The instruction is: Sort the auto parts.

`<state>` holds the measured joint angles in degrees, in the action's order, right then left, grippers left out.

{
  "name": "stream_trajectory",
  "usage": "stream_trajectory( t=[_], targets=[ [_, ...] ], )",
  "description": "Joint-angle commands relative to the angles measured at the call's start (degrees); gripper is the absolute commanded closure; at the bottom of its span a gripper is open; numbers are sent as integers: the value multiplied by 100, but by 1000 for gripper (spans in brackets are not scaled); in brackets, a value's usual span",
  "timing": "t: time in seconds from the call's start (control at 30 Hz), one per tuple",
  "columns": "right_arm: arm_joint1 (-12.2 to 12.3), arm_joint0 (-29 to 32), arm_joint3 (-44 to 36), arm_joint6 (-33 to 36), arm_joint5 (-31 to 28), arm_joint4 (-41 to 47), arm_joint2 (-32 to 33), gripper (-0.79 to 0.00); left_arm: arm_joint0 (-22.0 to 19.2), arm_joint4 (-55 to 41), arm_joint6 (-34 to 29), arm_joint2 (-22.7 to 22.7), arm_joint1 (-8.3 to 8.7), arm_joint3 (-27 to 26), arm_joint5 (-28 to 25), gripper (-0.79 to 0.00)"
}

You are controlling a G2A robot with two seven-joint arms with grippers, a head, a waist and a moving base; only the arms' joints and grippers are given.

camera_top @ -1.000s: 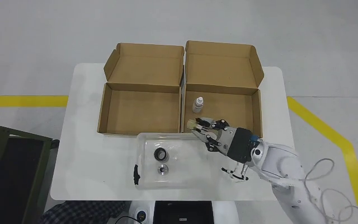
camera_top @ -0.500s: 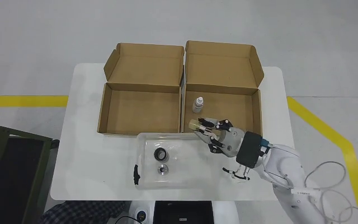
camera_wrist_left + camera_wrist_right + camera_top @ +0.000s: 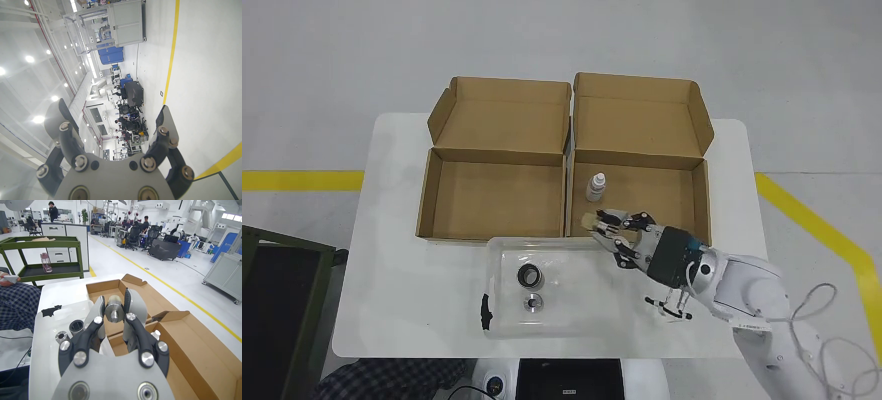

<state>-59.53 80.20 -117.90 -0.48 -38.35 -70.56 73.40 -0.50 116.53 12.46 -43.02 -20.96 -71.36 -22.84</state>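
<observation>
Carry step: right gripper (clamped on a capped metal cylinder) hangs by the right box's near corner. Next, probably release inside — left gripper gapes, empty.

Industrial lab: workstations, yellow floor line

Right end effector clamped on metal cylinder; open cardboard box below; bearing, bushing in clear tray.

Pale grey floor with yellow line, green shelf cart nearby.
</observation>
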Motion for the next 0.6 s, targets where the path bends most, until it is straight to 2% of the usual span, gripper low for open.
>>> stream_trajectory(
  t=[0.0, 0.23, 0.57],
  targets=[
    [5, -8, 20, 212, 40, -1, 31, 0, 0, 0, 0, 0, 0, 0, 0, -785],
    [14, -119, 162, 1141, 360, 64, 157, 0, 0, 0, 0, 0, 0, 0, 0, -785],
    [-15, -671, 614, 2290, 638, 243, 38, 0, 0, 0, 0, 0, 0, 0, 0, -785]
  ],
)
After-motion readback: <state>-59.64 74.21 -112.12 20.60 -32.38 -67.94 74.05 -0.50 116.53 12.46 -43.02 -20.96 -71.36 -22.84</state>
